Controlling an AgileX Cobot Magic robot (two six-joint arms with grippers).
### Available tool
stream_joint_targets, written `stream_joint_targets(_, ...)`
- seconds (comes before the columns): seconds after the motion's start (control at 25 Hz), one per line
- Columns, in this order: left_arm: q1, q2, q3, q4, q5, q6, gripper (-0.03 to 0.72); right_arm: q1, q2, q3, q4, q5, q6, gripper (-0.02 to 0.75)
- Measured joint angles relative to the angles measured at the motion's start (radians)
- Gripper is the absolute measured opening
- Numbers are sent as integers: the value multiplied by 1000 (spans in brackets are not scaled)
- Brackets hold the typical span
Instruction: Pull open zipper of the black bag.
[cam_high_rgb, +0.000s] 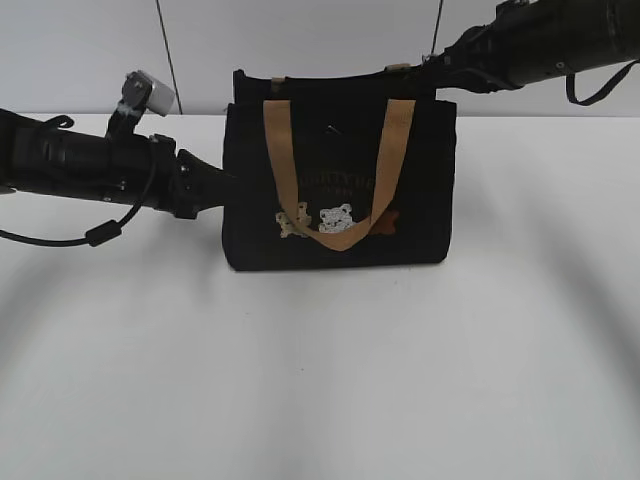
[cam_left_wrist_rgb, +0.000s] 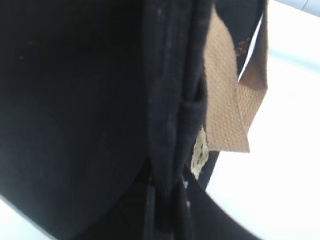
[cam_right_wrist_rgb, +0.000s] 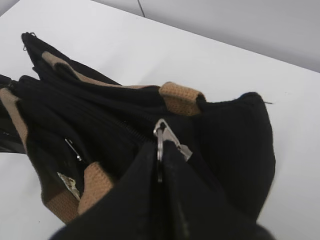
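Both grippers closed (left (cam_high_rgb: 222, 190) low, right (cam_right_wrist_rgb: 161, 165) high).

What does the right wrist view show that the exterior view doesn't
Only the right wrist view shows the zipper: its silver pull sits pinched in the shut right end effector, at the bag's top, with the zip line running away to the left. Only the exterior view shows the bag's whole front with all the bear pictures, and the left arm against the bag's left side. Both show the black bag with its tan handles on the white table.
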Motion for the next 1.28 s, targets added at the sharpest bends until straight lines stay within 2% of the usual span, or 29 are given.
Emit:
stream_joint_targets(0.08,0,0,0,-1,-10,-67,59,0,0,0,0,7,-2,97)
stream_joint_targets(0.16,0,0,0,0,-25,-121,134,0,0,0,-1,40,-8,240)
stream_joint_targets(0.28,0,-4,0,22,-51,-170,328,-1,-1,0,-10,102,-9,446)
stream_joint_targets(0.36,1,-20,0,43,-66,-206,425,-1,-6,0,-38,148,-8,512)
stream_joint_targets(0.52,1,-85,0,138,-105,-337,489,-1,-47,0,-143,223,49,544)
stream_joint_targets(0.76,1,-206,21,347,-144,-557,497,0,-131,9,-375,311,252,547)
stream_joint_targets(0.88,1,-283,64,408,-168,-635,497,8,-172,57,-460,321,320,547)
stream_joint_targets(1.04,1,-416,162,483,-194,-713,497,11,-247,157,-485,310,356,547)
stream_joint_targets(1.28,1,-673,312,668,-181,-965,497,11,-400,296,-493,290,398,547)
